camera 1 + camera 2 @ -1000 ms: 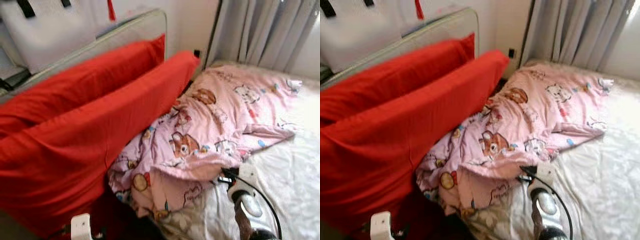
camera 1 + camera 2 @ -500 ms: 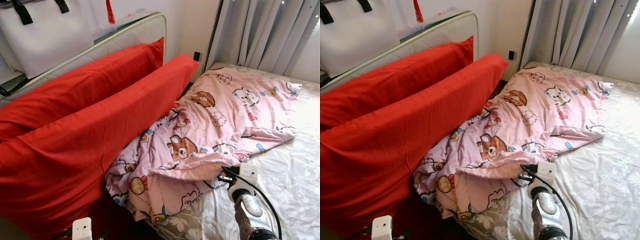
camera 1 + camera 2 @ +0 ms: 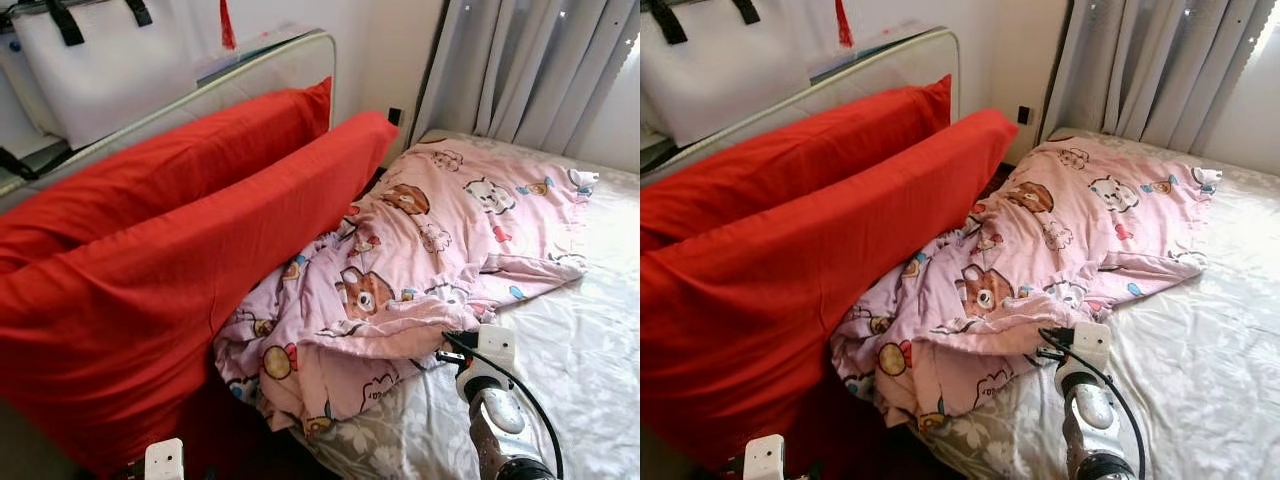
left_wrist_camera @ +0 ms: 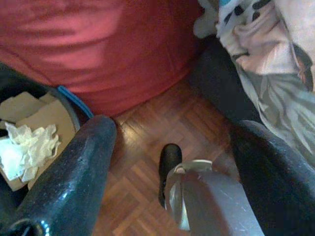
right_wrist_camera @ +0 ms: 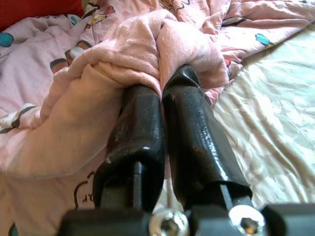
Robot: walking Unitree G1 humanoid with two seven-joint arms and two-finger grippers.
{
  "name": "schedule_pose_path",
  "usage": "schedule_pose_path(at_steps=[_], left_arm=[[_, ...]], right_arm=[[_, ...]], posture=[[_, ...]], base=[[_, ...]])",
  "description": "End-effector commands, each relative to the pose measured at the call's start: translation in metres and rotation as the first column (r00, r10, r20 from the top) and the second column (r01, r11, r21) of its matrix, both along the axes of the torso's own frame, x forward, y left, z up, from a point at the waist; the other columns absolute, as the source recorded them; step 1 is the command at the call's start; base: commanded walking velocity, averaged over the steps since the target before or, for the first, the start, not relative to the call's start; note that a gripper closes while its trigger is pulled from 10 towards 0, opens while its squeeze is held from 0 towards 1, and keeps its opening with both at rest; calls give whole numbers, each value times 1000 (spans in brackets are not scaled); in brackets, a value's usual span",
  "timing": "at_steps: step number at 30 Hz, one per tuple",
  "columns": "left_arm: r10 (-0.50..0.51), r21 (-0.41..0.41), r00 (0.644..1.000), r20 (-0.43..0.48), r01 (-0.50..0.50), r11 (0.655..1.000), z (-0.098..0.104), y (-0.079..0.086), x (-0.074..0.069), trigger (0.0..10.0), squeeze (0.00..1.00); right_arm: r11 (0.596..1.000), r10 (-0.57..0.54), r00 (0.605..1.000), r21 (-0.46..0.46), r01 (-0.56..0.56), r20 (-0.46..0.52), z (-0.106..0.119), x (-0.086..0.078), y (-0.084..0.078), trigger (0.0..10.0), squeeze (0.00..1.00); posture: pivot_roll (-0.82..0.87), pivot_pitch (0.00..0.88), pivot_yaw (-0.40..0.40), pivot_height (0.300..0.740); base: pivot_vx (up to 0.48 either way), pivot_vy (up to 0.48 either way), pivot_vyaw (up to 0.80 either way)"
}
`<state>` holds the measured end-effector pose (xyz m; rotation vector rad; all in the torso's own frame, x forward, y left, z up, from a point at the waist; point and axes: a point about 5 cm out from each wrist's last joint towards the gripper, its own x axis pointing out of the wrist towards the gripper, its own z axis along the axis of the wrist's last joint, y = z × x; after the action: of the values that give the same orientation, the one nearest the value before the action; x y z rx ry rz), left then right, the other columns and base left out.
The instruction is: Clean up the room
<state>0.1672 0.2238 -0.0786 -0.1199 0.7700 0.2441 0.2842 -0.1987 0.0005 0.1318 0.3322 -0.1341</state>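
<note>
The right gripper (image 5: 165,105) is clamped tight on the pink cartoon quilt's (image 3: 430,250) bunched edge, seemingly to drag it flat across the bed (image 3: 590,340); the left gripper (image 4: 167,162) hangs open.

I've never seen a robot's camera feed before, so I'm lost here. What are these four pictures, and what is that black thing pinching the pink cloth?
A humanoid robot with two arms stands at a bed. The two wide pictures come from cameras in its head, looking down. The other two come from cameras on its wrists, looking along its fingers.

On the white sheet lies a crumpled pink blanket with cartoon bears, beside a big folded red mattress.

The black thing is the right gripper: two long fingers closed on a fold of the blanket.

The left gripper hangs open over the wooden floor, near a bin with crumpled paper.
</note>
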Motion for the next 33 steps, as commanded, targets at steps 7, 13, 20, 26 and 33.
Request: schedule_pose_path(at_steps=[7, 13, 20, 26, 33], left_arm=[[1, -5, 999, -48, -1, 1000, -4, 1, -6, 10000, 0], [1, -5, 999, -51, -1, 1000, -3, 1, -3, 10000, 0], [3, -1, 999, -47, -3, 1000, -3, 5, -5, 10000, 0], [4, 0, 999, -44, -4, 1000, -3, 9, -9, 10000, 0], [4, 1, 999, -47, -4, 1000, -3, 10, -11, 10000, 0]], right_arm=[[999, -26, 1000, -22, 27, 17, 2, 0, -6, 10000, 0], [998, -58, 998, -39, 59, 31, 5, 0, -10, 10000, 0], [983, -157, 984, -86, 164, 90, 18, 7, -30, 10000, 0], [975, -186, 975, -100, 199, 122, 26, 10, -37, 10000, 0], [973, -191, 975, -107, 203, 118, 23, 8, -36, 10000, 0]], posture=[[-8, 0, -24, 740], [-6, 0, -24, 740], [-6, 0, -21, 740], [-10, 0, -19, 740], [-9, 0, -19, 740]], base=[[-259, 0, 0], [-303, 0, 0], [-258, 0, 0], [-203, 0, 0], [-260, 0, 0]])
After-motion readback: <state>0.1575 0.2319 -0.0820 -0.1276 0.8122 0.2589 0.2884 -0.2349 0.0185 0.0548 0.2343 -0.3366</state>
